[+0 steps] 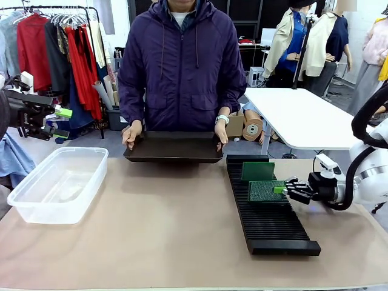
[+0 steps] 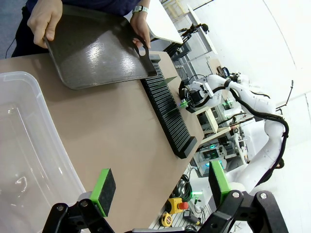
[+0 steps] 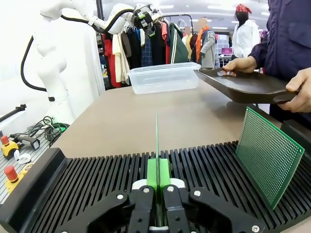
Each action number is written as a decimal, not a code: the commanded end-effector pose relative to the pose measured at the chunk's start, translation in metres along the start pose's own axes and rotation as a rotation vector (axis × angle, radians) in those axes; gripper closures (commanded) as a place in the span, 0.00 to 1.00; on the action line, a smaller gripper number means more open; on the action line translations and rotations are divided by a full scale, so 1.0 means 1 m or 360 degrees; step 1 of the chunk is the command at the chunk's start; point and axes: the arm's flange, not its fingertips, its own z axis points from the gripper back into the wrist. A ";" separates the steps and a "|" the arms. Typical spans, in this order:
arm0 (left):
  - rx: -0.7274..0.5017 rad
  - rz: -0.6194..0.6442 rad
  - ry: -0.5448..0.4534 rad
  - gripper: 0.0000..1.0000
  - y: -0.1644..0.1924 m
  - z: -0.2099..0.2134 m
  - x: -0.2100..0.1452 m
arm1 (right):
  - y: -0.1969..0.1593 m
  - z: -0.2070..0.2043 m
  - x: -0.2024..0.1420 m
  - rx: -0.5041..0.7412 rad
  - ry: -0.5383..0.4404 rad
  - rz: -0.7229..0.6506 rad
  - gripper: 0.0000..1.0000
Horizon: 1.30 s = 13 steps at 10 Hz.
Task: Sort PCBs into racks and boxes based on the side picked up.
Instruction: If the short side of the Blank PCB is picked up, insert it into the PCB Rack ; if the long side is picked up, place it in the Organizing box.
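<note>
Right wrist view: my right hand clamped on 1 PCB edge over rack; thin, stiff, light, slippery, so I grip edges. Left hand apart.

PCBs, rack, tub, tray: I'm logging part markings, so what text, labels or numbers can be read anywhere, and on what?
No text is readable.
PCB held in the right gripper: edge-on, no print visible.
PCB standing in the rack: plain dot grid.
Rack, clear tub, tray: unmarked.
</note>
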 end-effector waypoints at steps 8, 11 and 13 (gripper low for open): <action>-0.0005 -0.0004 -0.0003 0.00 -0.001 0.000 0.000 | 0.001 0.000 -0.001 0.0050 0.0102 0.0035 1.00; -0.0005 -0.0004 -0.0003 0.00 -0.001 0.000 0.000 | 0.002 0.000 -0.008 0.0029 0.0139 0.0087 1.00; -0.0005 -0.0004 -0.0003 0.00 -0.001 0.000 0.000 | 0.002 0.000 -0.010 0.0003 0.0157 0.0122 1.00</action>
